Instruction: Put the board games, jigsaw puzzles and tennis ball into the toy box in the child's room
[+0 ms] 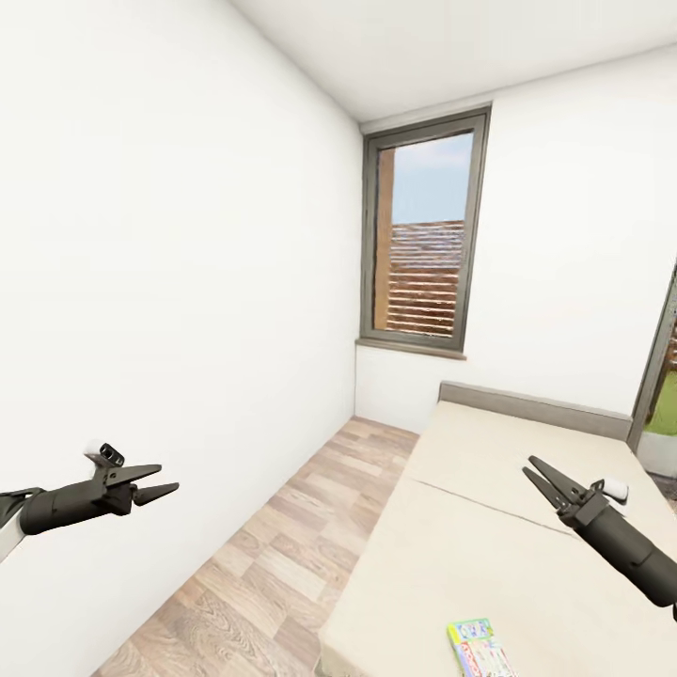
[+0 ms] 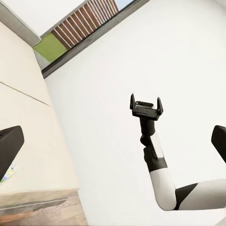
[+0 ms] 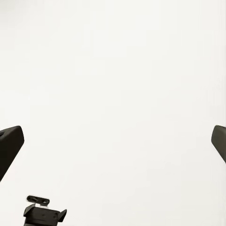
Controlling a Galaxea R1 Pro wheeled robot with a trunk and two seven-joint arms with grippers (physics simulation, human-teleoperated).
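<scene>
Your view: plain beige mattress bed (image 1: 470,527), wood-plank floor (image 1: 282,555).
Flat glossy printed board game (image 1: 481,647) lies on it; left tool (image 1: 158,481) and right tool (image 1: 538,475) spread apart, empty.

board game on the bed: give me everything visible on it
The thin flat rectangular board game box with a busy green, white and red printed cover lies flat on the plain beige mattress of the bed, near its close end and cut off by the head view's bottom edge. Only the mattress touches it; both grippers are clear of it.

Colourful board game (image 1: 481,647) flat on beige bed (image 1: 489,527).
</scene>
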